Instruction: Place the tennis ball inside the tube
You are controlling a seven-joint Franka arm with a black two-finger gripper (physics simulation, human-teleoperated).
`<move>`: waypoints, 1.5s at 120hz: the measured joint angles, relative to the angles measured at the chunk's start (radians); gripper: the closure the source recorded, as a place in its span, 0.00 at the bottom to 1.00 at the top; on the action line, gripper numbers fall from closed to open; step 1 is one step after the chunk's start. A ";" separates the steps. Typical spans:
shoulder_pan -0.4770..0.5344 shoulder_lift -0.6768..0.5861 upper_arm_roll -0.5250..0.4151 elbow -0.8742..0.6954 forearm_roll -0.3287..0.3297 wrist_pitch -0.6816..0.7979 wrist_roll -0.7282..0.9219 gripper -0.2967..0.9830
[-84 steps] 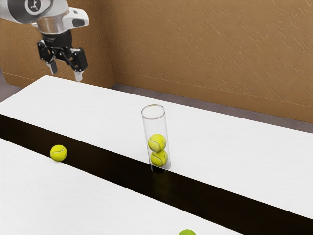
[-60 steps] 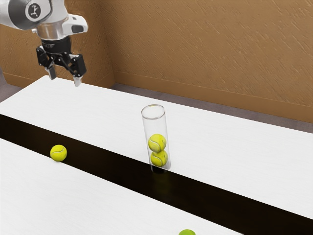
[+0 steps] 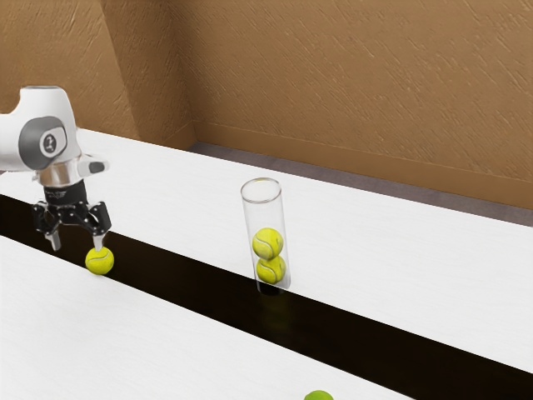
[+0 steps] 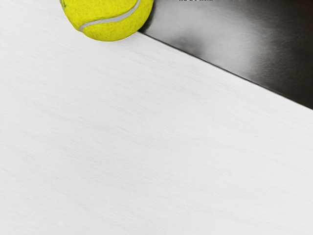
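My gripper (image 3: 77,245) is open above the table on the exterior view's left, its two light fingertips well apart. One fingertip overlaps the top of a loose yellow tennis ball (image 3: 100,261) in that view; whether they touch I cannot tell. The ball rests by the dark strip's edge, and in the wrist view the tennis ball (image 4: 108,18) lies near that same edge. Upright in the middle of the exterior view stands the clear tube (image 3: 262,212), with two tennis balls stacked in its lower part.
A dark glossy strip (image 3: 191,287) runs lengthwise along the white table (image 3: 150,342). Part of another green-yellow ball (image 3: 319,396) is visible at the exterior view's lower edge. A brown textured wall (image 3: 358,92) rises behind the table.
My hand has come down a long way and a little toward the exterior view's left, from above the table's far corner to beside the loose ball. The balls and tube have stayed put.
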 joint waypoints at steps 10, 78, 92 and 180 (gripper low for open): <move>0.050 0.056 0.003 0.000 -0.032 0.052 0.021 0.23; 0.096 0.343 0.000 0.182 -0.118 0.225 0.232 0.23; 0.096 0.376 0.000 0.206 -0.123 0.229 0.269 0.23; 0.109 0.479 -0.003 0.260 -0.184 0.233 0.416 0.23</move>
